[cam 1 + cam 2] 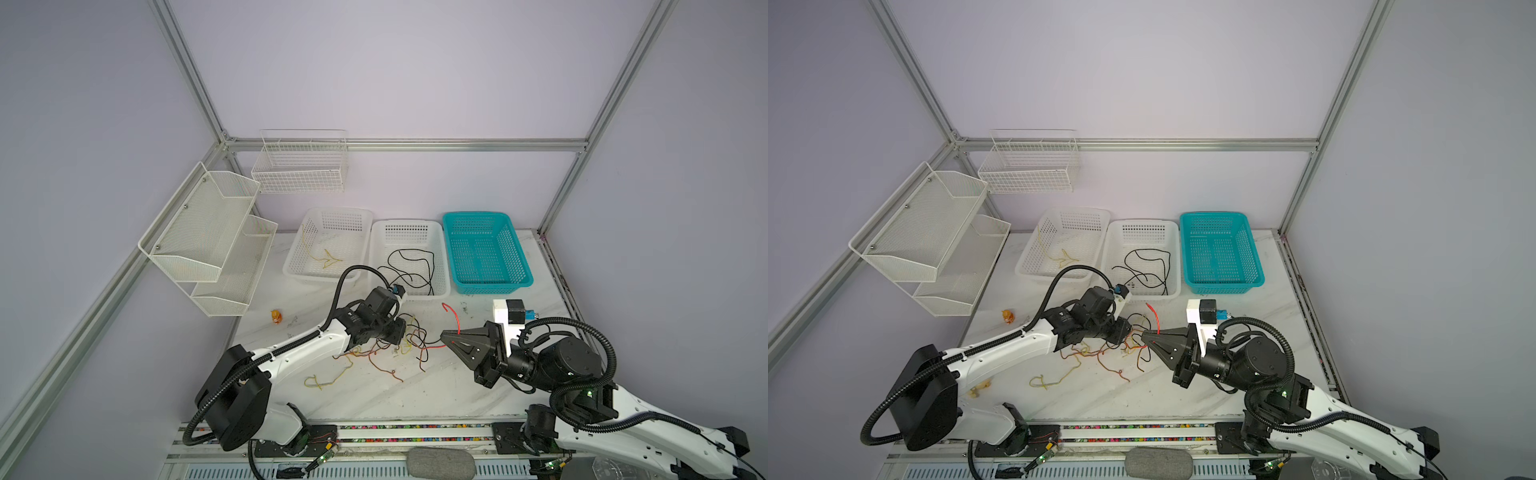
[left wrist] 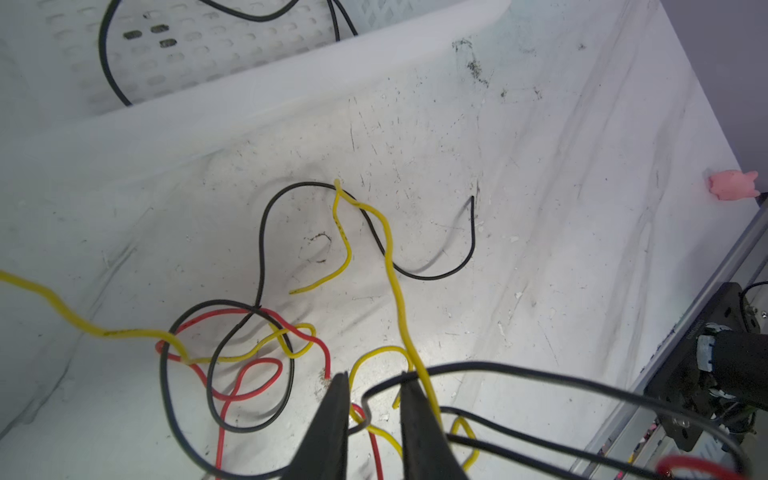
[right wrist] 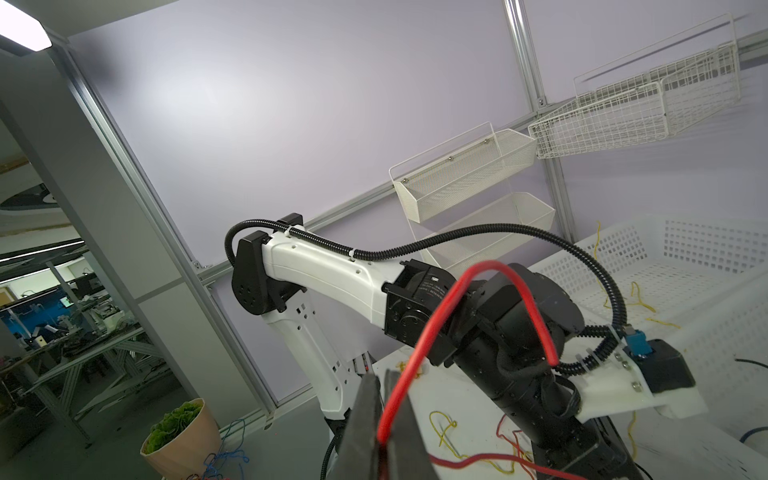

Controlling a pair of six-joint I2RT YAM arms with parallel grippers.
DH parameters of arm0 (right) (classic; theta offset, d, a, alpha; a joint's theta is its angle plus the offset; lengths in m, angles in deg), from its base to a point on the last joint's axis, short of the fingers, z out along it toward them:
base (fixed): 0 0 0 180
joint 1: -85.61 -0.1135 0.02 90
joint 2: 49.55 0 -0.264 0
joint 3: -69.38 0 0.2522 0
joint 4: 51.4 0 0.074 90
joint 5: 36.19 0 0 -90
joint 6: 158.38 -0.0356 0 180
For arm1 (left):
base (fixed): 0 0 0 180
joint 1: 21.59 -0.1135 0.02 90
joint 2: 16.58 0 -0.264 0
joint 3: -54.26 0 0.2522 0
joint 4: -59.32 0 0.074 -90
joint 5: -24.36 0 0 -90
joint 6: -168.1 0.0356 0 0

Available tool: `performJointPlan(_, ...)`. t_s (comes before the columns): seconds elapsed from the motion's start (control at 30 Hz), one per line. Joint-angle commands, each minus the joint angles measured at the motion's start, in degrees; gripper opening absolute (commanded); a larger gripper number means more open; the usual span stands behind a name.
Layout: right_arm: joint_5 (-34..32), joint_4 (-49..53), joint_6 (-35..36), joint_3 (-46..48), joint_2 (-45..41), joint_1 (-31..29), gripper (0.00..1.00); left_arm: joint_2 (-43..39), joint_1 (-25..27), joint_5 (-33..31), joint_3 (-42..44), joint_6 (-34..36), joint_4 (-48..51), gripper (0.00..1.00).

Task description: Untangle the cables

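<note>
The white marble-patterned table point(image 1: 415, 395) carries three baskets along its far edge. A teal plastic basket point(image 1: 519, 257) stands toward the right corner. Beside it a white plastic basket point(image 1: 409, 223) holds black cables point(image 1: 411, 250), and a second white plastic basket point(image 1: 338, 210) holds a yellow cable point(image 1: 330, 261). Mid-table lies the tangle of black, yellow and red cables point(image 1: 399, 347). The right gripper point(image 3: 380, 374) is pressed together on a red cable point(image 3: 492, 264) that arches upward. The left gripper point(image 2: 372, 376) sits in the tangle, jaws narrowly apart with wires crossing the gap; I cannot tell whether it grips one.
</note>
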Motion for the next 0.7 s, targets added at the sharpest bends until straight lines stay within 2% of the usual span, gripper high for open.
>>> performJointPlan(0.0,-1.0,-2.7,-0.4,0.8,-1.6,0.0,0.0,-1.8,0.3,-0.1,2.3,-0.3,-2.6,0.18)
performJointPlan(0.2,-4.1,-2.2,-1.6,1.9,-4.6,0.0,0.0,-2.8,0.2,-0.1,2.9,-0.5,-2.4,0.06)
performJointPlan(0.33,-5.3,-2.2,-1.9,2.6,-6.3,0.0,0.0,-3.1,0.3,1.2,3.4,-0.6,-2.6,0.07)
performJointPlan(0.4,-4.8,-1.9,-2.1,2.3,-6.1,0.0,0.0,-2.9,0.3,1.6,3.4,-1.0,-1.9,0.17)
performJointPlan(0.5,-4.1,-1.7,-2.2,2.4,-5.9,0.0,0.0,-4.2,0.3,4.2,4.5,-1.2,-1.1,0.43)
performJointPlan(0.67,-4.4,-1.7,-2.0,2.7,-6.5,0.0,0.0,-8.6,0.3,6.0,7.5,-1.8,-0.8,0.62)
